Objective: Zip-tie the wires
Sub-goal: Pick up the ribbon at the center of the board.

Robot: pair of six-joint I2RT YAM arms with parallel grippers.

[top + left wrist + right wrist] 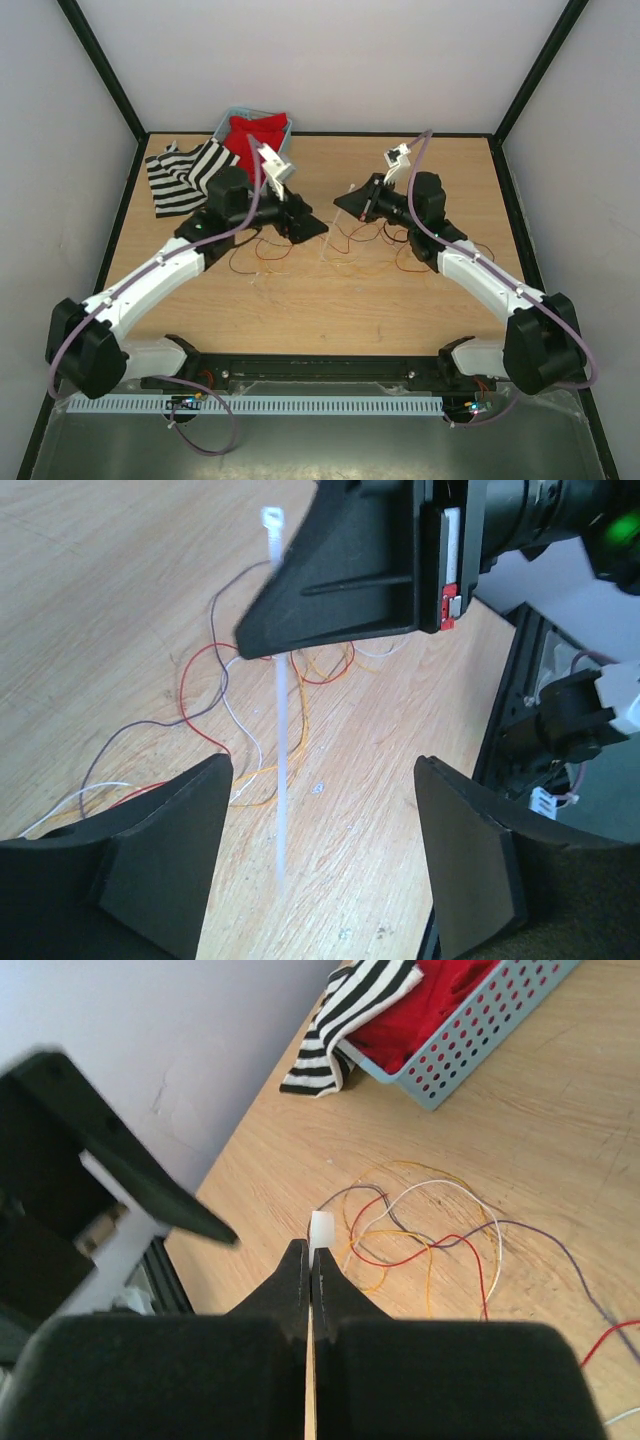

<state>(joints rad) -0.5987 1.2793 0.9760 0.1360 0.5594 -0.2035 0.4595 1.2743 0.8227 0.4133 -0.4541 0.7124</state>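
Note:
The wires (352,238) lie in loose red, orange, dark and pale loops on the wooden table between the arms; they also show in the left wrist view (215,715) and the right wrist view (430,1230). My right gripper (311,1260) is shut on a whitish zip tie just below its head (321,1228) and holds it above the wires. In the left wrist view the zip tie (283,740) hangs down from the right gripper's finger (340,580), its tail between my open left gripper's jaws (320,770), touching neither. From above, the left gripper (310,228) faces the right gripper (345,203).
A blue perforated basket (245,111) with a red cloth stands at the table's back left, also in the right wrist view (480,1030). A black-and-white striped cloth (185,175) lies beside it. Walls enclose the table's sides and back.

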